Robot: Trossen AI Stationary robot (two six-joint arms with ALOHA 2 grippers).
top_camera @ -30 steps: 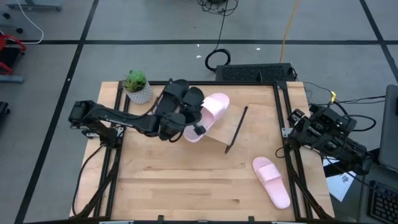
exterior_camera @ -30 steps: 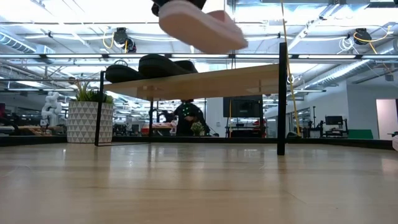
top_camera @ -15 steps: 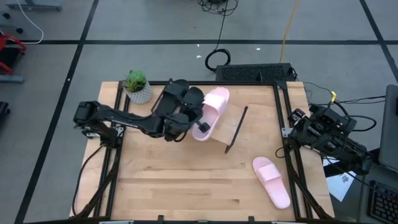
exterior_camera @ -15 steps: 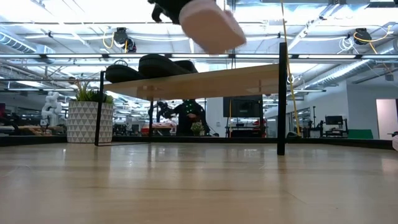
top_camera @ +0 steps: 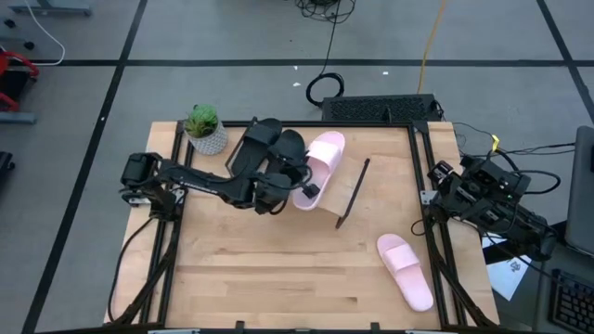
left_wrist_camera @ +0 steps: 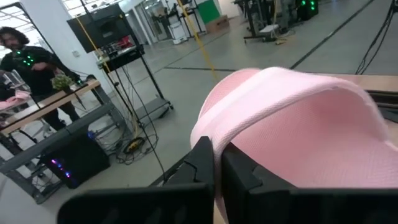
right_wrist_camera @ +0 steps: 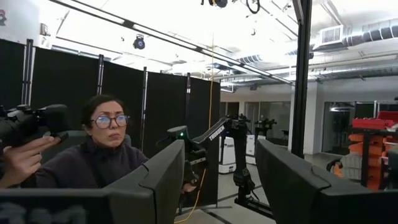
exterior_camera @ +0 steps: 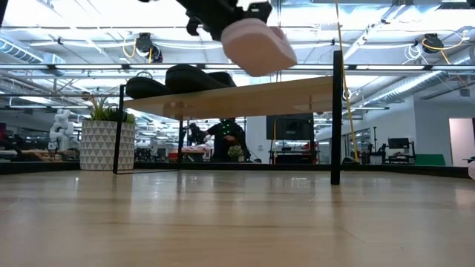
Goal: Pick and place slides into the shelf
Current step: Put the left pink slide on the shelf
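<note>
While our left gripper (top_camera: 299, 187) reaches in from the left side of the overhead frame, its fingers are pinched together on the strap of 1 pink slide (top_camera: 320, 160), which hangs tilted above the shelf (top_camera: 371, 190) near the upper middle of the table (top_camera: 278, 269). From table height we see that same pink slide (exterior_camera: 254, 46) at the top centre of the frame, sole toward us and clear of the plank (exterior_camera: 252, 95), with the dark gripper (exterior_camera: 215, 13) above it. Our left wrist camera shows 2 dark fingers (left_wrist_camera: 205, 163) closed against the edge of the broad pink strap (left_wrist_camera: 292, 93).

We count 2 black slides (top_camera: 269, 144) lying side by side on the plank's left end, just left of the held one; in the level view they sit as dark humps (exterior_camera: 182, 78) on the board. The other pink slide (top_camera: 406, 270) lies flat on the tabletop at lower right, well apart from the shelf. A potted plant (top_camera: 205, 128) stands at the upper left corner of the table, just beside the rack's left end.

Our right gripper (top_camera: 436, 176) waits off the table's right edge, its 2 fingers (right_wrist_camera: 155, 177) spread apart and holding nothing. Beyond them a person (right_wrist_camera: 93, 155) holds the dark handle of a control arm.
</note>
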